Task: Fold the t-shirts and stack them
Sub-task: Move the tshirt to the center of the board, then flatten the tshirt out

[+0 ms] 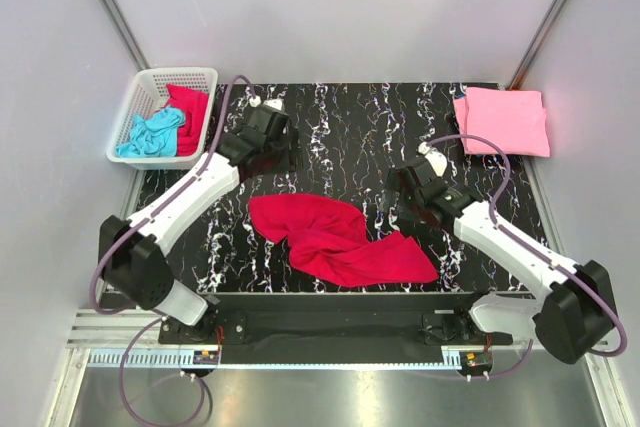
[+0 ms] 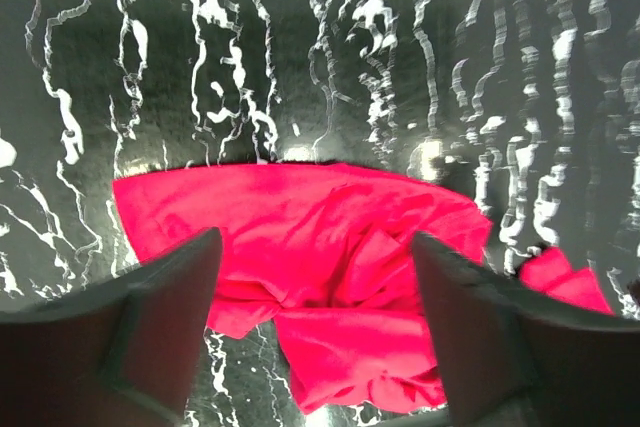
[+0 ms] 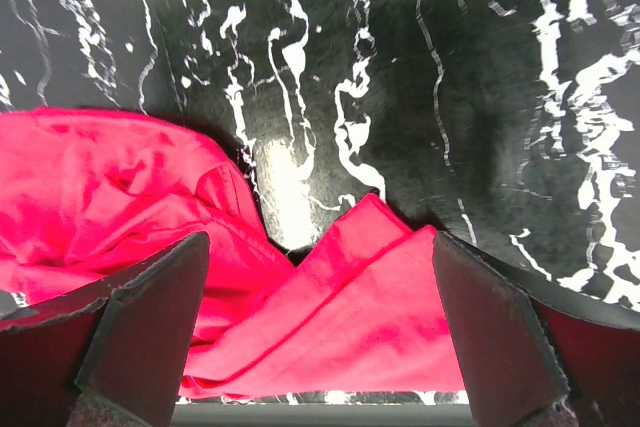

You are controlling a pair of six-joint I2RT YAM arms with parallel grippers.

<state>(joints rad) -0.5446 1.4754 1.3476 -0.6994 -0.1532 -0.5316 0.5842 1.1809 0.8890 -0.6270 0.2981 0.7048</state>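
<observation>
Presently crimson t-shirt (image 1: 335, 240) lies crumpled, unfolded, just ahead of both jaw pairs; left gripper (image 2: 315, 237) and right gripper (image 3: 320, 239) gape wide, empty. Top view alone shows folded pink t-shirt (image 1: 500, 119), well beyond right jaws.

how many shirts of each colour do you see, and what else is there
white basket: 1
red t-shirts: 2, the crumpled red t-shirt at centre and the basket's red t-shirt
turquoise t-shirt: 1, in the basket
pink t-shirt: 1, folded
total: 5
</observation>
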